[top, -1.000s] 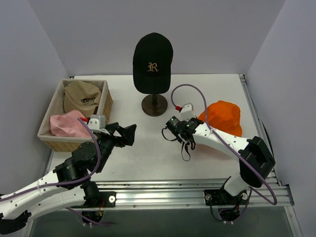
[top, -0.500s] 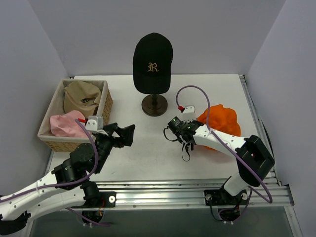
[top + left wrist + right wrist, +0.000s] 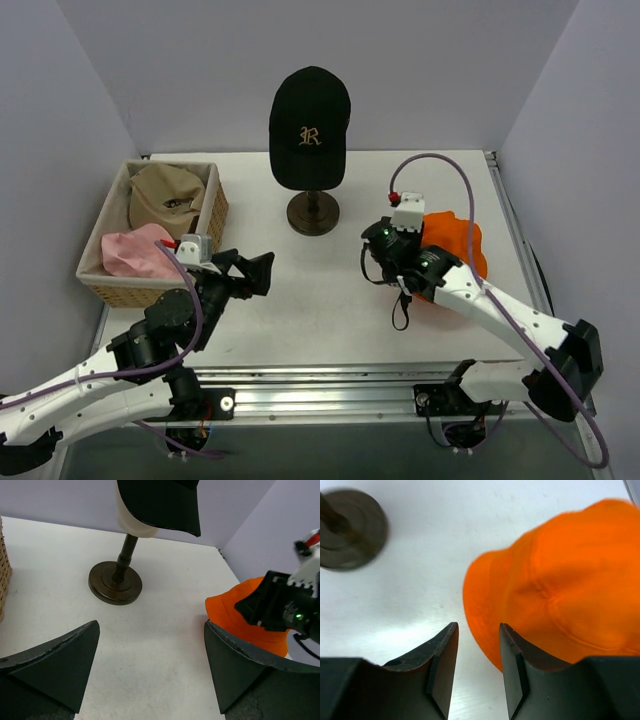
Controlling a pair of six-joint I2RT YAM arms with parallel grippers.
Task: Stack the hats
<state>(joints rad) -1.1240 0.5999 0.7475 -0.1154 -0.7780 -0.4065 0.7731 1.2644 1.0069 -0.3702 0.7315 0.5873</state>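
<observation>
A black cap with a gold "R" [image 3: 309, 125] sits on the cream head form [image 3: 131, 526]. A tan cap [image 3: 165, 195] and a pale pink hat [image 3: 135, 250] lie in the wicker basket [image 3: 216, 212] at the left. The bright orange hat [image 3: 458, 240] lies crumpled on the table at the right. My right gripper [image 3: 385, 252] hovers at its left edge, jaws a little apart; the wrist view shows the gripper [image 3: 478, 626] with the orange brim [image 3: 560, 580] just beyond the gap, not pinched. My left gripper [image 3: 250, 270] stands wide open over bare table [image 3: 151, 625], empty.
The head form's dark round stand [image 3: 313, 212] rises at the middle back, between the two grippers. Grey walls close in the left, back and right sides. A metal rail runs along the near edge [image 3: 330, 385].
My right gripper has gone from shut to partly open and swung to the right and back. The orange hat stayed about where it was. The left arm stayed put.
</observation>
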